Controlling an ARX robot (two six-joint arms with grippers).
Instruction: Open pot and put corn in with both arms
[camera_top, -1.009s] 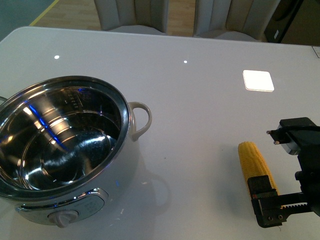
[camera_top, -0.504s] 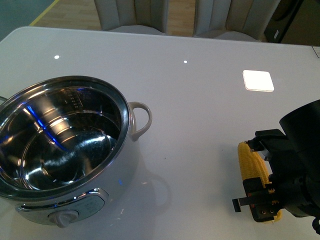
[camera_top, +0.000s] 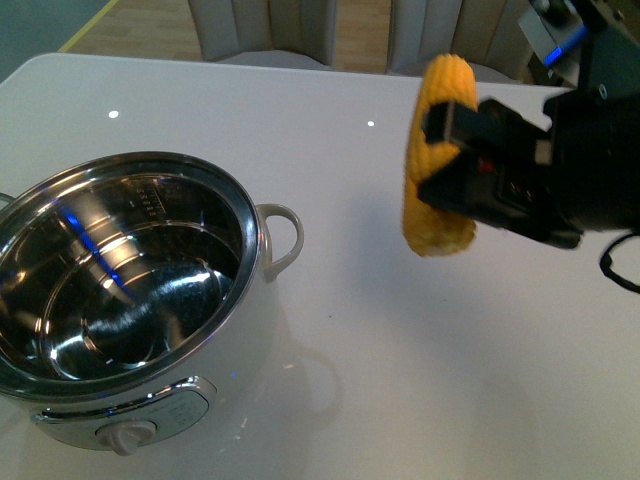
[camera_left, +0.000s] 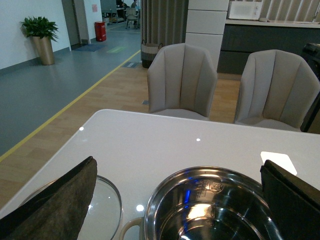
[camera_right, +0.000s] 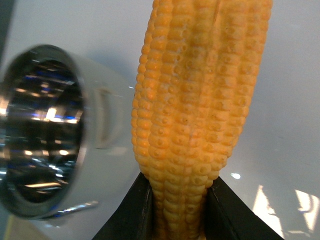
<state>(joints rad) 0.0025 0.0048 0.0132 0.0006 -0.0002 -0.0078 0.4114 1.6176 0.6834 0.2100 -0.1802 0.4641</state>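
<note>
The pot (camera_top: 130, 300) stands open at the front left of the white table, steel inside, dial knob (camera_top: 127, 437) facing me. It also shows in the left wrist view (camera_left: 210, 210) and the right wrist view (camera_right: 45, 130). My right gripper (camera_top: 450, 160) is shut on the yellow corn (camera_top: 438, 150) and holds it high above the table, to the right of the pot. In the right wrist view the corn (camera_right: 200, 100) sits between the black fingers (camera_right: 132, 210). My left gripper (camera_left: 180, 200) is open and empty on the near side of the pot. The glass lid (camera_left: 102, 210) lies on the table beside the pot.
The table (camera_top: 380, 330) has a bright light patch behind the right arm. Two beige chairs (camera_left: 182, 80) stand at the far edge. The pot's side handle (camera_top: 285, 240) points toward the corn.
My right gripper closed on the corn lying on the table at the front right and lifted it up and back, tilting it nearly upright. The pot has not moved.
</note>
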